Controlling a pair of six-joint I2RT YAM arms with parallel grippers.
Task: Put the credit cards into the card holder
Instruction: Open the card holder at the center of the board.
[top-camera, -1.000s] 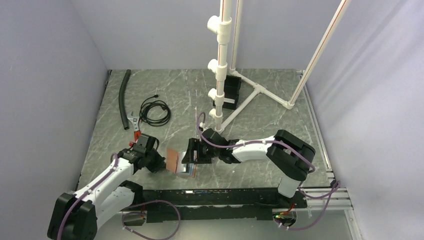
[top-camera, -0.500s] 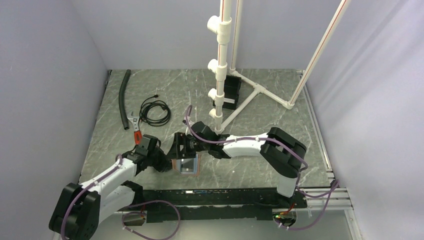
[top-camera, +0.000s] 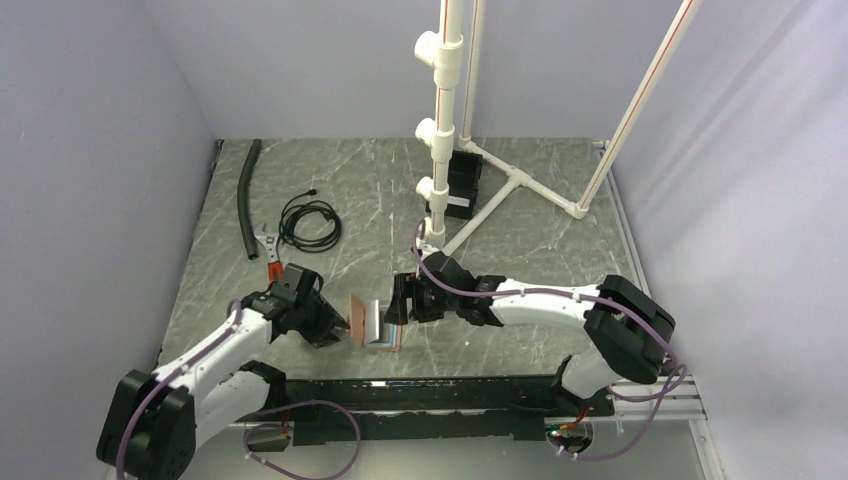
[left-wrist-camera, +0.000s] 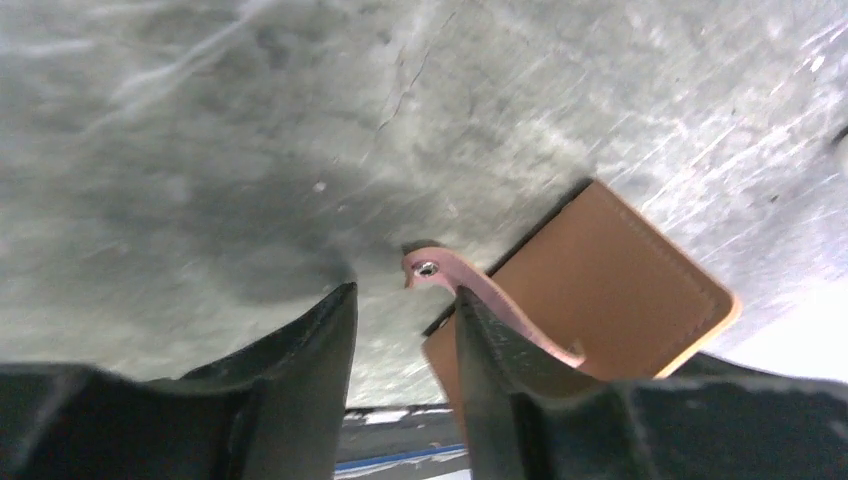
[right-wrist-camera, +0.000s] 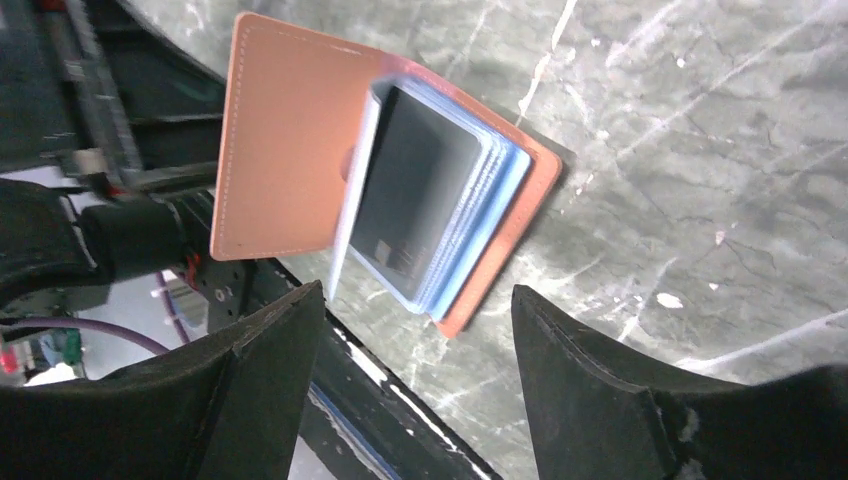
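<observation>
Holder likely light, floppy; sleeves slippery. Cards thin, stiff. Pinch cover edge or tab. Left jaws parted, empty; right jaws spread, empty.

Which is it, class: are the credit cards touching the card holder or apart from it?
Touching. The right wrist view shows the credit cards lying stacked on the open card holder's inner panel.

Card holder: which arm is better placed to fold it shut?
Probably left: left tool, open, sits beside the raised flap of the card holder and its snap tab; right tool faces the cards.
</observation>
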